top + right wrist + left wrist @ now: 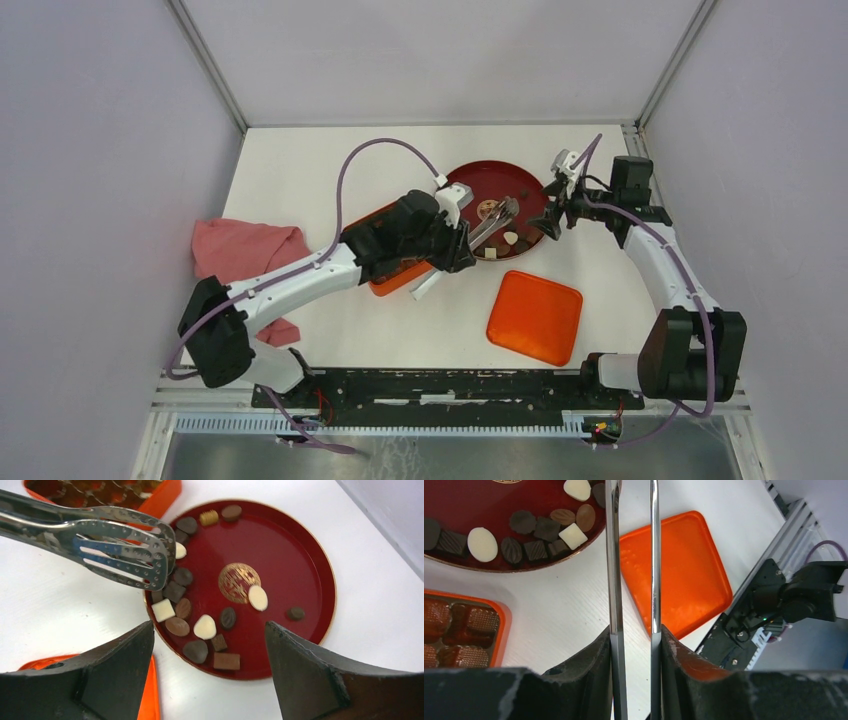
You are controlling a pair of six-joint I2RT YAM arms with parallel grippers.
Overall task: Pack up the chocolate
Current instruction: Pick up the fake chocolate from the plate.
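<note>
Chocolate [205,626] lies loose on the red plate [290,550], mostly bunched along the rim nearest the box [499,625]. Left gripper [635,641] is clamped on tongs [120,555], tips over that bunch. Right gripper [553,215] is spread wide, holding nothing, by the plate's right rim. Lid [684,575] lies flat, apart from both.

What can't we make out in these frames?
Top view: the box lies mostly under the left arm, so its fill is hidden; the chocolate is too small to tell shapes.
Left wrist view: the tongs run off the top edge, tips unseen; the left edge cuts the box.
Right wrist view: whether the tongs' tips grip a white piece beside them is unclear.
</note>
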